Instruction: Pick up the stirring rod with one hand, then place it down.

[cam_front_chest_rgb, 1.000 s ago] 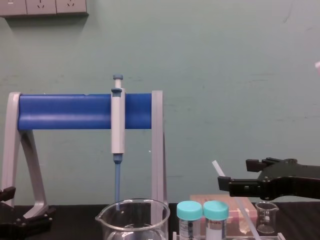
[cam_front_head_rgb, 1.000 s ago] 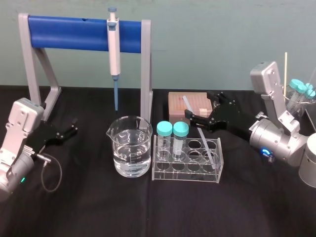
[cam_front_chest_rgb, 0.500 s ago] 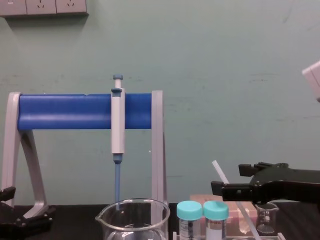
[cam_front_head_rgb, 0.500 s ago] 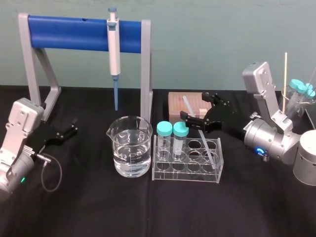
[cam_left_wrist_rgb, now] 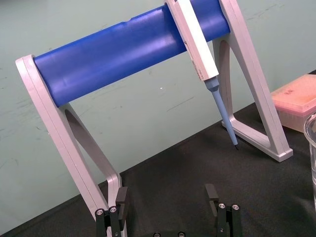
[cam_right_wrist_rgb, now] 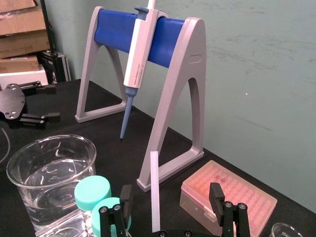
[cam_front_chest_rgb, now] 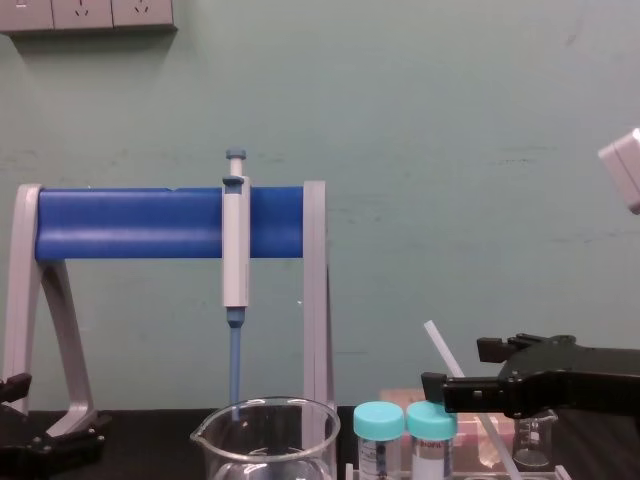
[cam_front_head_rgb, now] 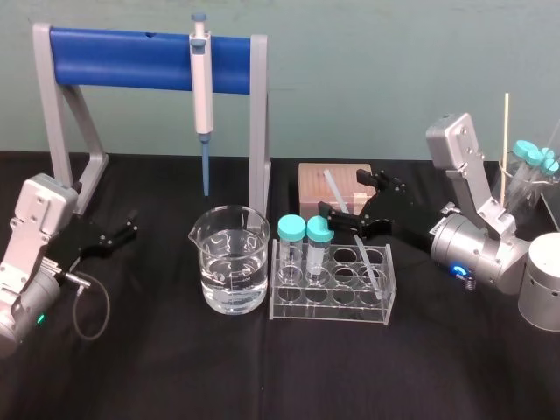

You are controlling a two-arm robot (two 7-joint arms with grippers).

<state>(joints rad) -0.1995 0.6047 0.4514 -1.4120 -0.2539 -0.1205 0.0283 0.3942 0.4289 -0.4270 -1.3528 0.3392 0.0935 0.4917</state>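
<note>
1 rod (cam_right_wrist_rgb: pixel 155 190) between right hand's (cam_front_head_rgb: pixel 343 194) spread jaws; left hand (cam_front_head_rgb: pixel 131 224) idle, spread; 1 rack (cam_front_head_rgb: pixel 331 302), 2 tubes (cam_front_head_rgb: pixel 291 231); black table (cam_front_head_rgb: pixel 175 367), green wall (cam_front_head_rgb: pixel 367 79).

blue-and-white pipette (cam_front_head_rgb: pixel 202 83) hanging on a blue-barred grey stand (cam_front_head_rgb: pixel 122 59); glass beaker of water (cam_front_head_rgb: pixel 233 271) in front, clear tube rack (cam_front_head_rgb: pixel 332 302) just beside it with two teal-capped tubes (cam_front_head_rgb: pixel 291 229); pinkish tip box (cam_front_head_rgb: pixel 311 184) behind, black tablecloth (cam_front_head_rgb: pixel 175 367)

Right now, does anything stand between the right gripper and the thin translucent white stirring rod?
Nothing visible: the stirring rod, leaning in the clear plastic rack, is between the open jaws of the black right gripper. The left gripper is parked far left.
</note>
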